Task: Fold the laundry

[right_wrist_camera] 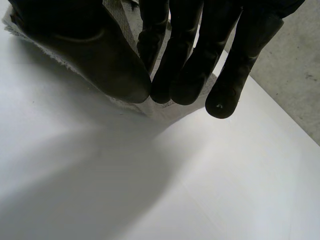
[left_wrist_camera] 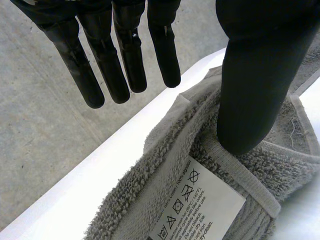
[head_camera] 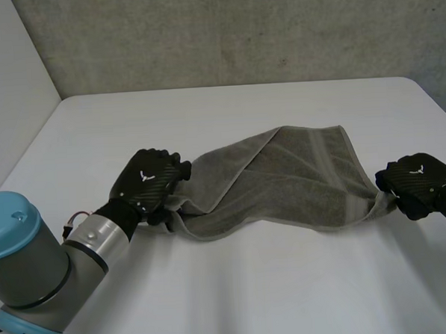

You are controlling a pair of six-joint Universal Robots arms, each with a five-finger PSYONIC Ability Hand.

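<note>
Spanning the head view, one white desk point(head_camera: 290, 298) carries one grey towel point(head_camera: 291, 186), loosely bunched and stretched crosswise between two robot hands. One concrete wall point(head_camera: 238, 31) runs along the desk's far edge. Bare desk lies in front of the towel and behind it, with nothing else standing on it.

Left robot hand point(head_camera: 147, 182) sits at the towel's left end. In its wrist view the fingers point(left_wrist_camera: 120, 70) are straight and spread, clear of the cloth, and only the thumb point(left_wrist_camera: 255, 90) presses on the hem.

Right robot hand point(head_camera: 418, 179) is at the towel's right end, pinching the cloth between thumb point(right_wrist_camera: 90, 50) and fingers.

One white care label point(left_wrist_camera: 195, 210) lies face up just beside the left thumb.
</note>
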